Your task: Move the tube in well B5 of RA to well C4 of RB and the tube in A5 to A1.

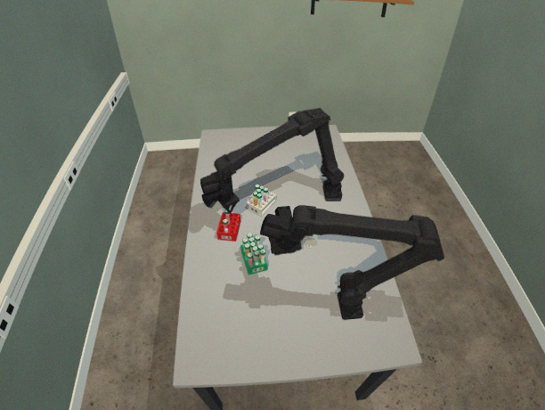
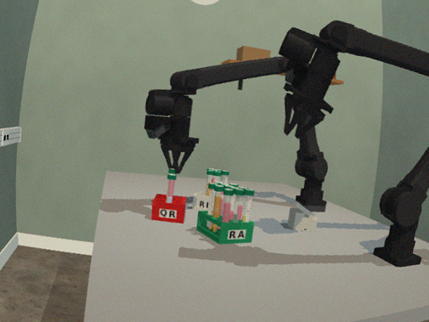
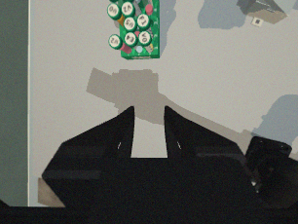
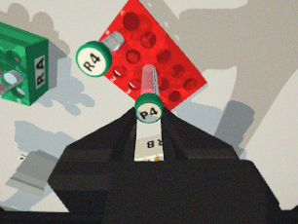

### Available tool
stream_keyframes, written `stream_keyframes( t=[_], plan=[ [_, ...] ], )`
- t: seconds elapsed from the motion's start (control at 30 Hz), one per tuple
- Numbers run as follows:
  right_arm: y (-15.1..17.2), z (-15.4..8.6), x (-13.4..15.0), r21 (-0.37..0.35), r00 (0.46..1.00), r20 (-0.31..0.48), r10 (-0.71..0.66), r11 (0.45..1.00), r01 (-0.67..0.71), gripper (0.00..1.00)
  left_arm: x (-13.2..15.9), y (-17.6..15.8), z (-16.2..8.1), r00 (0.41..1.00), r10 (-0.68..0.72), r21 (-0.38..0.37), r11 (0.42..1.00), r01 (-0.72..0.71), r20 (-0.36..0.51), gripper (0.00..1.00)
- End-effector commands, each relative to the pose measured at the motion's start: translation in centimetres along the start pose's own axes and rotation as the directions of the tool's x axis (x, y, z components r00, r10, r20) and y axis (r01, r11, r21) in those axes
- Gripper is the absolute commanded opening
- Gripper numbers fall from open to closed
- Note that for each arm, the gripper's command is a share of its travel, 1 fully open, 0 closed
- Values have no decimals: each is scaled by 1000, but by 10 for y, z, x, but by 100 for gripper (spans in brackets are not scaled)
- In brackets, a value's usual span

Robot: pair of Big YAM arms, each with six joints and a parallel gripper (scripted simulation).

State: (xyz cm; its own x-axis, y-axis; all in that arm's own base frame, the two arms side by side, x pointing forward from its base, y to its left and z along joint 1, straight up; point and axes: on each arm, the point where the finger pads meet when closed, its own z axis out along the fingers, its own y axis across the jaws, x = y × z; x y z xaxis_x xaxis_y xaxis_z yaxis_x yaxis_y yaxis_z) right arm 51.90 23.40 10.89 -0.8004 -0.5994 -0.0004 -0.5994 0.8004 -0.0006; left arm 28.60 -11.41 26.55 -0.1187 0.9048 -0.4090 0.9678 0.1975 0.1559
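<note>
The green rack RA (image 1: 247, 264) (image 2: 207, 233) (image 3: 155, 29) (image 4: 36, 46) holds several green-capped tubes. The white rack RB (image 1: 267, 208) (image 2: 197, 202) also holds several tubes. My right gripper (image 1: 230, 210) (image 2: 172, 169) (image 4: 148, 112) is shut on the cap of tube P4 (image 4: 148, 113), which is over the red rack QR (image 2: 181, 217) (image 4: 143, 23). Whether P4's foot is in a well cannot be told. Tube R4 (image 1: 225, 221) (image 2: 171, 189) (image 4: 93, 59) stands in QR. My left gripper (image 2: 292, 134) (image 3: 149, 111) is partly open and empty, high above the table beside RA.
QR stands between RA and RB, toward the table edge far from the arm bases. A small pale box (image 1: 310, 241) (image 2: 296, 219) (image 4: 31, 170) sits on the bases' side of the racks, partly under the left arm. The lamp's state cannot be told.
</note>
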Motion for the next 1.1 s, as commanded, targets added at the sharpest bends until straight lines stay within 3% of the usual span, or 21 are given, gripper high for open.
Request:
stream_keyframes(
  t=[0.0, 1.07],
  plan=[
    [8, 6, -10, 1, 1000, 10, -5, 1000, 5, 0, -9, 9, -12, 1000, 12, -32, 999, -12, 14, 30],
    [8, 16, -9, 0, 1000, 7, -6, 1000, 6, 0, -9, 9, -12, 1000, 12, -32, 999, -12, 14, 30]
  ],
)
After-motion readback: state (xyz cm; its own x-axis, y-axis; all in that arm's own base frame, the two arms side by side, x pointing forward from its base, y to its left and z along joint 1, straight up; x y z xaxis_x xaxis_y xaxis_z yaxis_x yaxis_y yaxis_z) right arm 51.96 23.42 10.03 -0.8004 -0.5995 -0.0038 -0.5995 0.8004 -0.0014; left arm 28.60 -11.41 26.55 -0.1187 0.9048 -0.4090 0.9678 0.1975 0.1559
